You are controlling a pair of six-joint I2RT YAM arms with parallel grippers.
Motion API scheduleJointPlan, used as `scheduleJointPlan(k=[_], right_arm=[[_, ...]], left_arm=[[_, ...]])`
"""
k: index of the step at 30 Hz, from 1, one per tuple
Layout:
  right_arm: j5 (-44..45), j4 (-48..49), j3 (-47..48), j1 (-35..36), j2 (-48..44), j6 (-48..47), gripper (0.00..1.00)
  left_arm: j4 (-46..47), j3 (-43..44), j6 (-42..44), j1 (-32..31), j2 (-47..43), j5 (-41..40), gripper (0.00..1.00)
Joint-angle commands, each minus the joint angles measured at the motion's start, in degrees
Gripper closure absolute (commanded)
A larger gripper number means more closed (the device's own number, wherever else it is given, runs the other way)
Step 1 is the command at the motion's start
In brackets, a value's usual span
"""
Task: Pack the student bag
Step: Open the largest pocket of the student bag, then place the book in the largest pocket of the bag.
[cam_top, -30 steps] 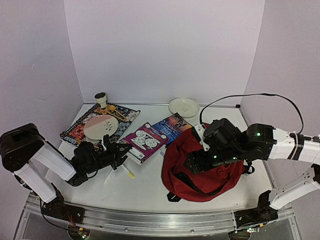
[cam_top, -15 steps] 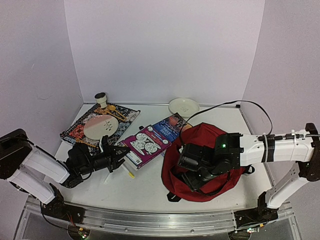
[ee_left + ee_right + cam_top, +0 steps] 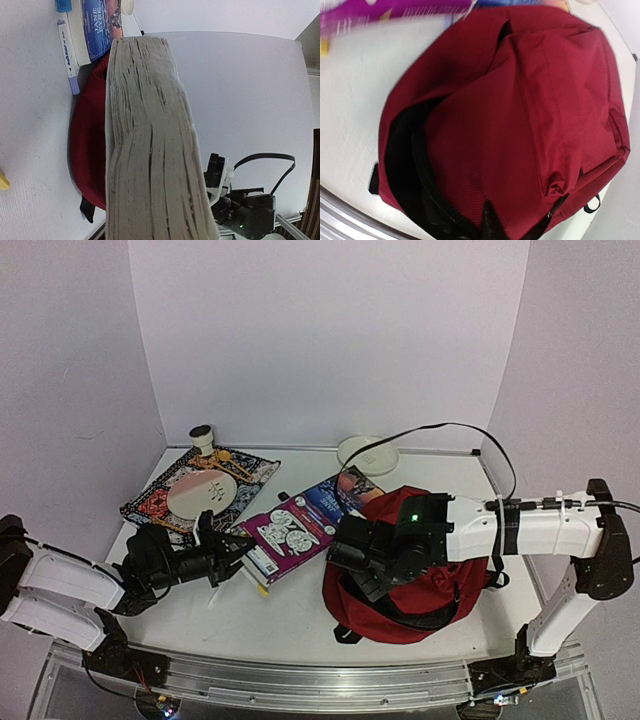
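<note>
The student bag point(image 3: 425, 592), dark red with a black zipper, lies at the right of the table, its mouth gaping black at its near left point(image 3: 402, 150). My right gripper point(image 3: 352, 562) hangs over that left rim. Its dark fingertips point(image 3: 490, 222) are pressed together on the red fabric beside the zipper. My left gripper point(image 3: 230, 558) is shut on a thick purple-covered book point(image 3: 290, 530), tilted up off the table. The book's grey page edge point(image 3: 150, 150) fills the left wrist view and hides the fingers. The bag point(image 3: 87, 140) shows behind it.
A blue "Jane Eyre" book point(image 3: 335, 495) lies beyond the bag, with a marker point(image 3: 67, 50) next to it. A yellow pen point(image 3: 258, 585) lies near the purple book. Far left are a patterned mat point(image 3: 150, 505), a plate point(image 3: 202, 494) and a cup point(image 3: 202, 436). A white bowl point(image 3: 367, 453) stands at the back.
My right arm swept left across the bag to its open rim and its jaws closed. My left arm drew slightly left, still holding the book.
</note>
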Motion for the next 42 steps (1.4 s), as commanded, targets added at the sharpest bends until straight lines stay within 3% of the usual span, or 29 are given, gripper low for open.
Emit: scheduleJointPlan(k=[1,7,14,22,30,42], right_arm=[[7.9,-3.5,6.1,-0.6,0.8,-1.9,1.0],[11.2,-3.6,9.9,-3.5,1.0,-2.6,1.0],[13.4,-3.4,16.4,-8.5,-0.1,-3.4,1.0],[13.3,-0.6,20.8,-12.8,0.5,-4.2,1.0],[11.2,4.1,19.9,-13.3,-0.3,-5.7,1.0],[4.8,10.9,15.0,-13.2,-4.1,-6.1,1.0]], left_arm=[[-1.2,1.8,2.6,0.2,-7.9,2.5,1.0],[-13.8,4.1,5.4,0.2,-16.5,3.0,1.0],[-15.4,5.8,4.5,-1.7,-16.8,5.9,1.0],[-15.4,10.6,5.5,-7.8,-9.6,7.2,1.0],[-15.4,13.0,4.4,-10.0,-4.0,6.9,1.0],[-13.4,29.2,6.6,-12.8,13.0,4.5,1.0]])
